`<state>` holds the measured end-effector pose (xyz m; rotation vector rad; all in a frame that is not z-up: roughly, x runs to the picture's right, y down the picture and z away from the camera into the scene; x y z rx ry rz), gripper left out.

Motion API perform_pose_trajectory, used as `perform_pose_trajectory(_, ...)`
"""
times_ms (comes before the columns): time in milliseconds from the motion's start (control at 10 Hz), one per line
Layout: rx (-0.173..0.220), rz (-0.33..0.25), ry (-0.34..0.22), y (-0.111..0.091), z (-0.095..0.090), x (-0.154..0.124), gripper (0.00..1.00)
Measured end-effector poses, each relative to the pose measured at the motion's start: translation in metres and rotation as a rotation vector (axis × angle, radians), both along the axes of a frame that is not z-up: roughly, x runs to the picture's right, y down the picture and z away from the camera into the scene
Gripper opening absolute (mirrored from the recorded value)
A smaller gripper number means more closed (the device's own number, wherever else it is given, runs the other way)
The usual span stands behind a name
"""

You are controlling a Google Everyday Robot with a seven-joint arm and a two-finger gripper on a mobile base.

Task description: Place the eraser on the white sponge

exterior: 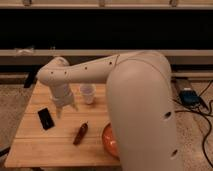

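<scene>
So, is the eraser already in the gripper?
No, the eraser lies on the table, apart from the gripper hanging beside the white cup.

Just one camera here, sitting up high behind the robot's arm [142,100], looking forward and down at the counter [30,145]. The arm's really close, hogging the right half. The gripper [66,106] hangs left of centre over the counter.
</scene>
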<state>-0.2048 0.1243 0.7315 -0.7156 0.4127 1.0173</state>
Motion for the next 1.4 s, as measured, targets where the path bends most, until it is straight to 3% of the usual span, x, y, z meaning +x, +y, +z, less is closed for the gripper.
perform_pose_trajectory(400, -0.035, -0.119, -0.126, 0.03, 0.01, -0.068, 0.65)
perform_pose_trajectory(700, -0.002, -0.169, -0.148, 0.039, 0.026, -0.108, 0.65)
perform_pose_trajectory(900, 0.077, -0.153, -0.124, 0.037, 0.043, -0.117, 0.65)
perform_pose_trajectory(1100, 0.114, -0.126, -0.112, 0.033, 0.057, -0.12, 0.65)
perform_pose_trajectory(1400, 0.107, -0.077, -0.099, 0.034, 0.079, -0.128, 0.65)
